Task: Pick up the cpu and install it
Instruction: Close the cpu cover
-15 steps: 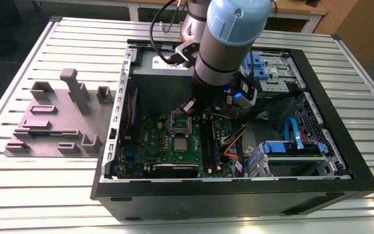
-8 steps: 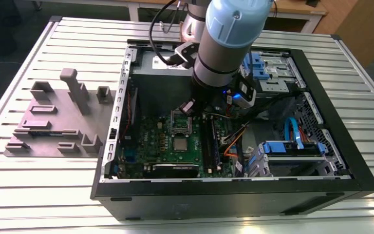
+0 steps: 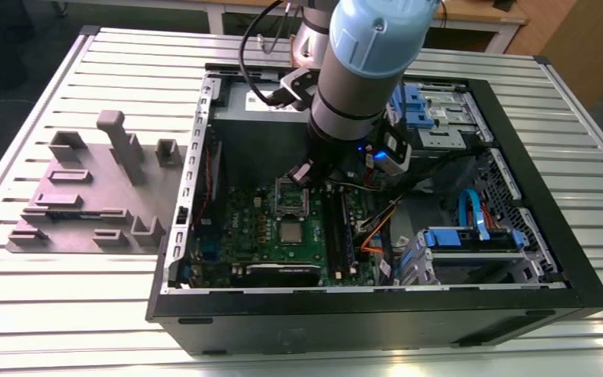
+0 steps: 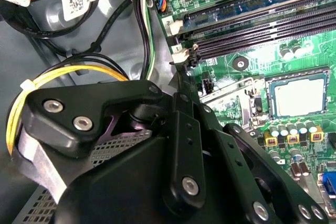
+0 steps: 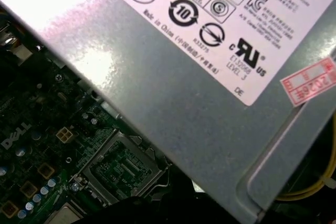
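1. cpu (image 3: pixel 292 233): lay flat on the motherboard (image 3: pixel 241 229), silvery top upward, inside a dark square surround. Sat just beside the hinged frame (image 3: pixel 291 197), on the side nearer the case's black front wall. Stood apart from the gripper. Appeared in the second wrist view as the cpu (image 4: pixel 297 97), pale-rimmed, near a row of small yellow-topped capacitors (image 4: pixel 290 138).

2. gripper (image 3: pixel 306 173): hung low inside the computer case (image 3: pixel 385 305), over the far end of the hinged frame. Contact with the frame could not be told. The jaws were shut on nothing.

3. arm (image 3: pixel 370 71): pale blue and grey, reached steeply down into the case from above.

4. hinged frame, first wrist view (image 5: pixel 124 166): silver, hollow in the middle, with green board showing through. Sat close by the grey metal box (image 5: pixel 184 98).

5. grey metal box, exterior view (image 3: pixel 251 103): carried a white label and occupied the far end of the case.

6. memory slots (image 4: pixel 252 22): long, dark and parallel, mounted on the motherboard beside the frame.

7. yellow wires (image 4: pixel 58 77): looped beside the gripper's black body.

8. blue brackets (image 3: pixel 474 238): sat inside the case, toward the exterior view's right.

9. grey fixture block (image 3: pixel 82 196): rested on the slatted table (image 3: pixel 71 314), at the exterior view's left, apart from the case.
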Robot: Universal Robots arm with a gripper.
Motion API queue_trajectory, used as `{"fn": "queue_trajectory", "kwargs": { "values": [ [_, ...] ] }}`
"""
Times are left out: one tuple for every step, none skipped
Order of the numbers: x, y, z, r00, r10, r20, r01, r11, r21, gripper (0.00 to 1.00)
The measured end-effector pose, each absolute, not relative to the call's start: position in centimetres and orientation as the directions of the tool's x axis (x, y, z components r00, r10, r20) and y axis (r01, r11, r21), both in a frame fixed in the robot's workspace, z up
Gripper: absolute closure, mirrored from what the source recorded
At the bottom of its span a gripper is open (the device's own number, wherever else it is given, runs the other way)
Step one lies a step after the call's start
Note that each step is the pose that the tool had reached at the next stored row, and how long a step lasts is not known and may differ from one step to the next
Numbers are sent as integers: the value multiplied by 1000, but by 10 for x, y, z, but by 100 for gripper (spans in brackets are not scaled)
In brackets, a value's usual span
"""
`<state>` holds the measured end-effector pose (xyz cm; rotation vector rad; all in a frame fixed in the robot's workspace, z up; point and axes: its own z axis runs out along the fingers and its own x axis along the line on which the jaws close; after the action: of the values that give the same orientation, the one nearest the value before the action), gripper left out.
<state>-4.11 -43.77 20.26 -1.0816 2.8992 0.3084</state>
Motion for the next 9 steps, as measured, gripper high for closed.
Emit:
{"fn": "queue_trajectory", "kwargs": {
  "values": [
    [-41, -438, 203, -758, -645, -98, -651, 739, 174, 89],
    [-41, -437, 202, -758, -645, -96, -650, 739, 175, 89],
    [-41, -437, 202, -759, -645, -93, -650, 739, 177, 89],
    [-41, -437, 203, -759, -645, -90, -649, 740, 178, 89],
    [-41, -437, 203, -760, -645, -87, -648, 740, 180, 89],
    [-41, -437, 203, -760, -644, -84, -647, 740, 182, 89],
    [-41, -437, 203, -761, -644, -82, -647, 740, 184, 89],
    [-41, -437, 203, -761, -644, -80, -646, 740, 186, 89],
    [-41, -437, 203, -761, -644, -78, -646, 740, 187, 89]
  ]
}}
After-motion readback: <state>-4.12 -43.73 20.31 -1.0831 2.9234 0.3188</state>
